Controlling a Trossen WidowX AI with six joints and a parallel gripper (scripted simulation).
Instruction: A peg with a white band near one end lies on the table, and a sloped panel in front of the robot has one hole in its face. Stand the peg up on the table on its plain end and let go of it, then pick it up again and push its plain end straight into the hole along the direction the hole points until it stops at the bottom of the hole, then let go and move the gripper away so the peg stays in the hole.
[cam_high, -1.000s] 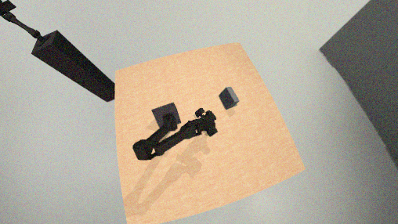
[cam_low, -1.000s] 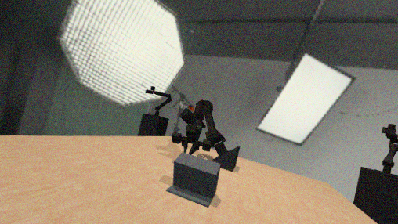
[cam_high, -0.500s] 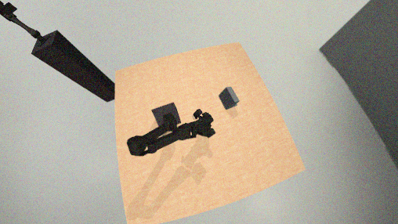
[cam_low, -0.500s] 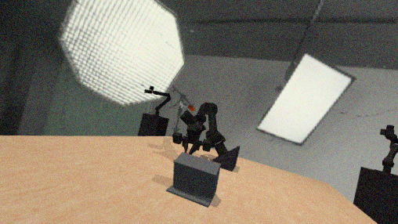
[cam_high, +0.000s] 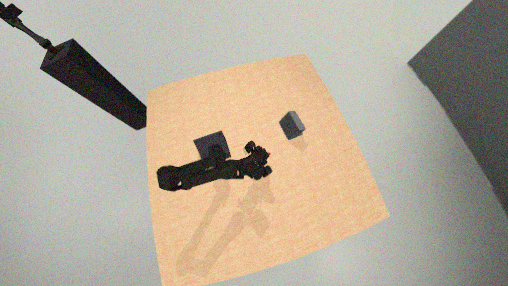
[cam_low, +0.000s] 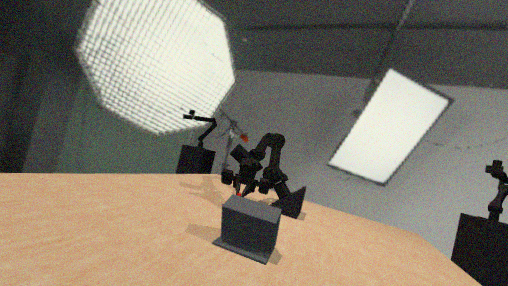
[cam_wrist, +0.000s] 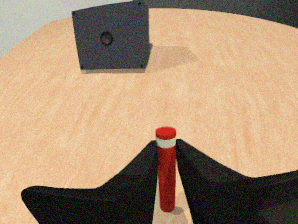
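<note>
The tool (cam_wrist: 166, 183) grips the red peg (cam_wrist: 166, 175), held upright with its white band on top, over the table (cam_wrist: 226, 96). The panel (cam_wrist: 112, 35) with its hole (cam_wrist: 107, 38) stands ahead, slightly left.

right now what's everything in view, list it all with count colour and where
peg: 1, red with a white band near its top end, upright between the pincer's fingers, plain end down near the table
panel: 1, dark grey block with one round hole in its sloped face, on the table ahead of the pincer
table: 1, light wood, under everything
dark stands with camera arms: 2, black, off the table, two in the exterior view, one also in the top view
lights: 2, white, one octagonal, one rectangular, behind the table
arm: 1, black, reaching across the table
pincer: 1, black, closed on the peg
</note>
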